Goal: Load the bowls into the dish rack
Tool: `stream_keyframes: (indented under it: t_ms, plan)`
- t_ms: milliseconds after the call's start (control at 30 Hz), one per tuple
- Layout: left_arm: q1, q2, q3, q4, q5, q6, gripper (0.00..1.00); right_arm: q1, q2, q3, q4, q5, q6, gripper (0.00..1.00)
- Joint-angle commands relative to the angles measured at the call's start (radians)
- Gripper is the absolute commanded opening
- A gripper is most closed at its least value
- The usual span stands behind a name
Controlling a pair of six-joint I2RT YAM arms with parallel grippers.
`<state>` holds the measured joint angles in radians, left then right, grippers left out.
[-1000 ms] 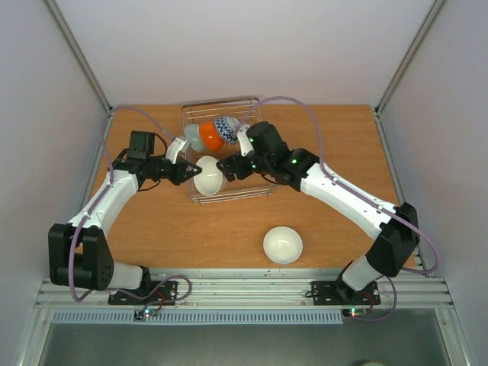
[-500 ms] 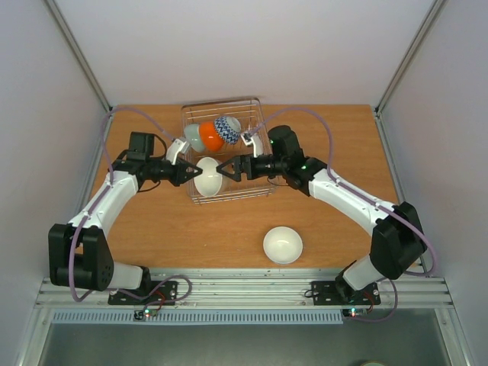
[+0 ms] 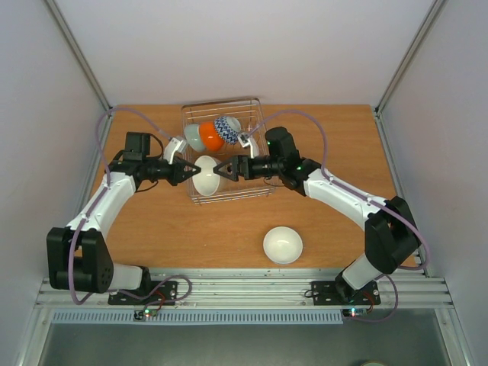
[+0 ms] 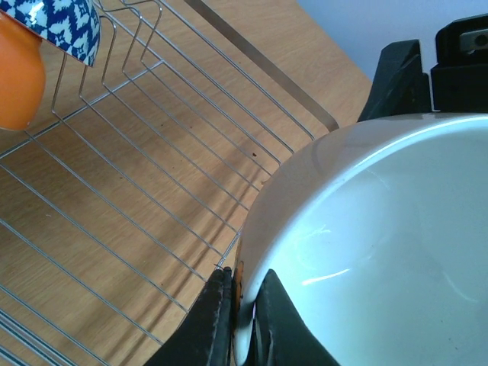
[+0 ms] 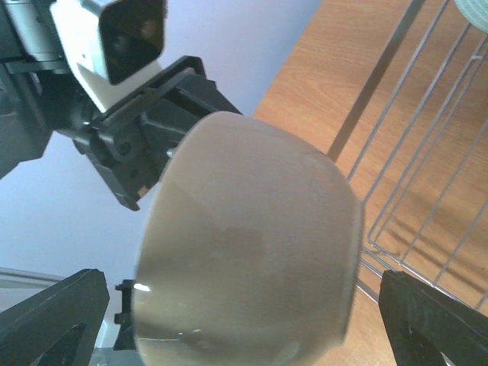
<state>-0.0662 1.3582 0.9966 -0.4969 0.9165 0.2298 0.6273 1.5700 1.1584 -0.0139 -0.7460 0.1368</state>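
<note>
The wire dish rack [image 3: 252,187] stands at the table's far middle. A pale blue-green bowl [image 3: 192,137], an orange bowl [image 3: 211,136] and a zigzag bowl [image 3: 227,128] lean in its far part. My left gripper [image 3: 187,171] is shut on the rim of a cream bowl [image 3: 207,175] and holds it tilted over the rack's near left part. In the left wrist view the fingers [image 4: 217,320] pinch the rim [image 4: 252,252]. My right gripper [image 3: 223,169] is open, its fingertips [image 5: 61,309] spread either side of the cream bowl [image 5: 244,244]. A plain white bowl [image 3: 283,245] sits on the table.
The orange bowl [image 4: 15,76] and zigzag bowl [image 4: 61,27] show at the left wrist view's top left above the rack wires [image 4: 152,175]. The table's side walls rise at left and right.
My right arm has levelled out and swung its open gripper to point left at the cream bowl. The left gripper and bowl have shifted slightly up.
</note>
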Motion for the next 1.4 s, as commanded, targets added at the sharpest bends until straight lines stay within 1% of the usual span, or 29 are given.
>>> stream_keyframes:
  t_ms: [0,333,567,633,667,733,767,800,967,1033,1100,1133,1167,1233,1267,1300,1333,1367]
  plan:
    - [0.009,-0.037,0.0,0.074,0.094,0.002,0.01,-0.001,0.01,-0.012,-0.038,0.026,-0.025,0.99]
    - [0.009,-0.037,0.002,0.066,0.114,0.008,0.0,-0.002,0.054,-0.015,0.087,-0.068,0.029,0.99]
    - [0.01,-0.038,0.0,0.068,0.11,0.009,0.0,-0.002,0.079,-0.026,0.2,-0.139,0.109,0.98]
    - [0.011,-0.039,0.0,0.067,0.107,0.008,0.0,-0.001,0.081,-0.028,0.222,-0.155,0.125,0.94]
    - [0.011,-0.039,0.0,0.068,0.106,0.009,0.0,-0.002,0.081,-0.029,0.229,-0.161,0.129,0.9]
    - [0.01,-0.039,0.001,0.068,0.104,0.007,0.0,-0.002,0.078,-0.03,0.232,-0.163,0.131,0.79]
    - [0.01,-0.038,0.001,0.069,0.102,0.006,0.0,-0.001,0.076,-0.031,0.232,-0.164,0.133,0.72]
    - [0.011,-0.039,0.0,0.071,0.099,0.006,0.0,-0.001,0.075,-0.029,0.229,-0.168,0.132,0.62]
    - [0.01,-0.039,0.0,0.075,0.089,-0.002,0.01,-0.002,0.072,-0.021,0.214,-0.174,0.128,0.24]
    - [0.01,-0.041,0.0,0.076,0.087,-0.004,0.0,-0.001,0.072,-0.018,0.211,-0.174,0.126,0.11]
    - [0.011,-0.041,0.002,0.076,0.083,-0.008,0.0,-0.001,0.07,-0.014,0.202,-0.166,0.122,0.02]
    - [0.01,-0.041,0.002,0.076,0.08,-0.01,0.04,-0.001,0.07,-0.012,0.191,-0.156,0.113,0.01]
    - [0.01,-0.042,0.002,0.076,0.076,-0.013,0.17,-0.002,0.067,-0.008,0.172,-0.145,0.099,0.01]
    - [0.01,-0.043,0.002,0.076,0.067,-0.016,0.49,-0.002,0.056,0.007,0.113,-0.104,0.058,0.01]
    - [0.01,-0.046,0.001,0.08,0.058,-0.017,0.61,-0.002,0.048,0.021,0.071,-0.076,0.029,0.01]
    - [0.011,-0.047,0.001,0.085,0.047,-0.022,0.68,-0.002,0.039,0.034,0.034,-0.044,0.001,0.01]
    - [0.011,-0.05,-0.001,0.089,0.035,-0.03,0.73,-0.002,0.029,0.051,-0.032,-0.005,-0.035,0.01]
    - [0.01,-0.05,-0.001,0.093,0.025,-0.034,0.76,-0.001,0.022,0.07,-0.088,0.047,-0.068,0.01]
